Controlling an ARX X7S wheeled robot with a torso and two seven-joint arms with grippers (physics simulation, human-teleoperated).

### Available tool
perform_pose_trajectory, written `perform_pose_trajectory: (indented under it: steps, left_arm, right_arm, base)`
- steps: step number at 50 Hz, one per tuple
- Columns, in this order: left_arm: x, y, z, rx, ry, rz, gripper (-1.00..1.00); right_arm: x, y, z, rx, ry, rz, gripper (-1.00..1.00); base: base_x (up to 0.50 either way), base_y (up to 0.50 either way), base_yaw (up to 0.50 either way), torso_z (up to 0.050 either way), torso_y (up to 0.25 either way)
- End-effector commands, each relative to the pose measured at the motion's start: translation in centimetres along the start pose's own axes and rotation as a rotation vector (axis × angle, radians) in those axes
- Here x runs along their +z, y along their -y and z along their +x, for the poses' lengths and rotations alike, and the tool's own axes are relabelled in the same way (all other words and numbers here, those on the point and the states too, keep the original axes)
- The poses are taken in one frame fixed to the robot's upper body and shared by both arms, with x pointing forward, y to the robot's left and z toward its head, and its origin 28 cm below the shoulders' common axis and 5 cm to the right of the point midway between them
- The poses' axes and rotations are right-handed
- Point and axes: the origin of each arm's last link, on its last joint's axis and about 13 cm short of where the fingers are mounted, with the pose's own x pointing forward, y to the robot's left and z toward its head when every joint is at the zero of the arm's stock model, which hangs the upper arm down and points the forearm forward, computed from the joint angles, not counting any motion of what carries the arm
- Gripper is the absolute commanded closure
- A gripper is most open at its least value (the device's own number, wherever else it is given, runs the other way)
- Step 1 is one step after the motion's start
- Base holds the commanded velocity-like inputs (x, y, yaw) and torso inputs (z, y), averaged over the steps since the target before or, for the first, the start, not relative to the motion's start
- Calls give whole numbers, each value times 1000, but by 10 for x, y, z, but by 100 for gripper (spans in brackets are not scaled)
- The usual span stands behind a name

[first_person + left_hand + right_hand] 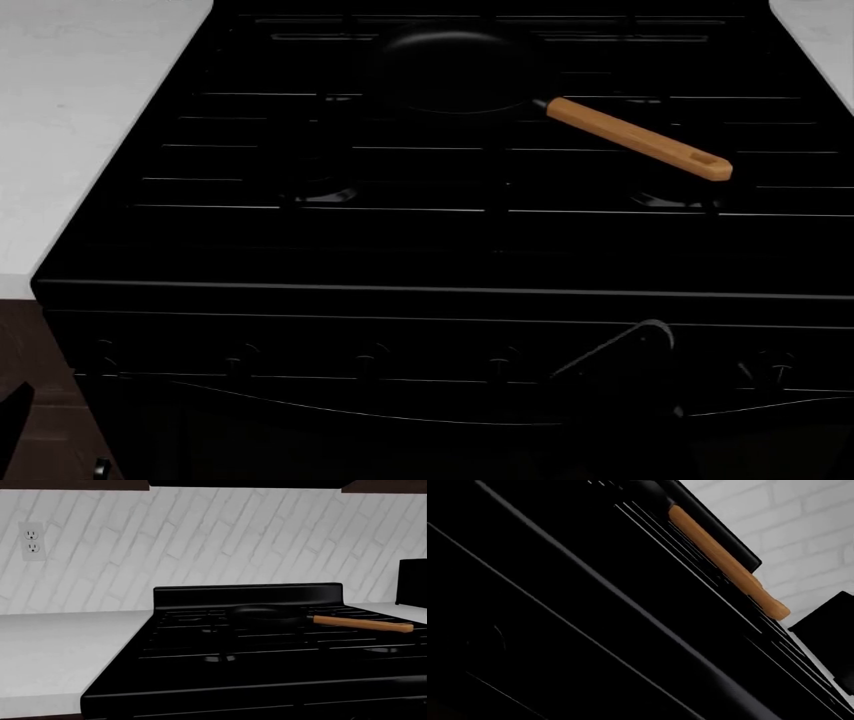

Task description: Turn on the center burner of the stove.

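Note:
The stove is a glossy black gas range that fills the head view, with thin grate bars on top and a row of small knobs along its front. It also shows in the left wrist view and the right wrist view. My right gripper is a dark shape right at the knob panel, between the fourth visible knob and the far right knob. It hides the panel behind it, and its jaws blend into the black. My left gripper's jaws show in no view.
A black pan with a wooden handle sits on the back grates, handle pointing front right. White counter lies left of the stove, with a brick wall and an outlet behind. A dark arm part is at the bottom left.

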Motion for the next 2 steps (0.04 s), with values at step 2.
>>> perform_pose_trajectory:
  steps: [2]
  left_arm:
    - [0,0,0,5,9,5,-100]
  right_arm:
    - [5,4,-6,27,-50,-210,100]
  base:
    - [0,0,0,0,0]
